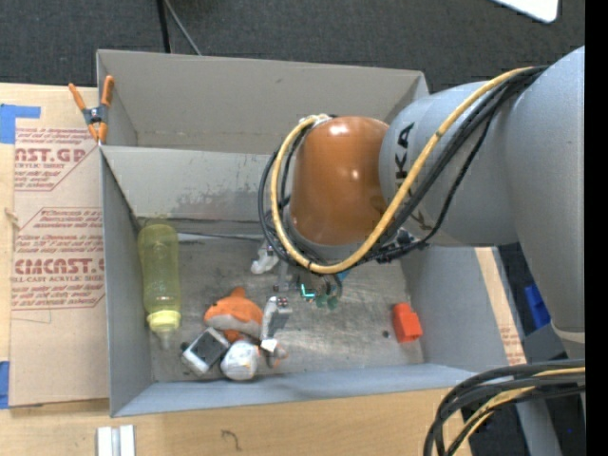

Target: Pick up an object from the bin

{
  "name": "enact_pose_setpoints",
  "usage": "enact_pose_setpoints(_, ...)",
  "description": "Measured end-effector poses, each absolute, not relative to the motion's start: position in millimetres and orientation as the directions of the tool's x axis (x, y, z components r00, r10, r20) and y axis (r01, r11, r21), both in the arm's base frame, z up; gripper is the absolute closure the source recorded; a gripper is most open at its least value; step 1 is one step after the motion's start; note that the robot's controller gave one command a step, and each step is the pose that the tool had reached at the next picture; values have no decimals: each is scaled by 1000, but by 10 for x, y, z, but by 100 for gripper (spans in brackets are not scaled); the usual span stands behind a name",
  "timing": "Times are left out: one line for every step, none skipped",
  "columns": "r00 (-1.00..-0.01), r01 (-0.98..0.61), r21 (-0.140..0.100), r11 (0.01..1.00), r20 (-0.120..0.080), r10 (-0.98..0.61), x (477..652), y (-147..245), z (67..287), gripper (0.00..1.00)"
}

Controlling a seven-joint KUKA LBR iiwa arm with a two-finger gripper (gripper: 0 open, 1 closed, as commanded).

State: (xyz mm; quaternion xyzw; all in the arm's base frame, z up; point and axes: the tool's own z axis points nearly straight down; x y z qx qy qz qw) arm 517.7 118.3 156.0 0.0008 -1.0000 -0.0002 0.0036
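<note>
My gripper [278, 313] hangs low in the middle of the bin, under the arm's orange cover. Just to its left lies an orange soft toy [233, 312], close to or touching the gripper; whether they touch I cannot tell. A silvery-white ball [240, 360] sits to the front-left of the gripper, near the front wall. Beside the ball lies a small white and black device [203, 350].
A yellow-green bottle [160, 273] lies lengthwise along the left wall. An orange-red block [407, 321] sits by the right wall. The arm and its cables cover the bin's back right part.
</note>
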Motion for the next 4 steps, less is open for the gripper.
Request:
enact_pose_setpoints(-1000,-1,1,1000,0,-1,5196,1179,1599,0)
enact_pose_setpoints(-999,32,3,999,-9,32,5157,1139,1187,0)
enact_pose_setpoints(-994,-108,0,994,3,-108,5111,1131,847,0)
enact_pose_setpoints(-996,94,0,996,-13,94,5428,1399,819,100)
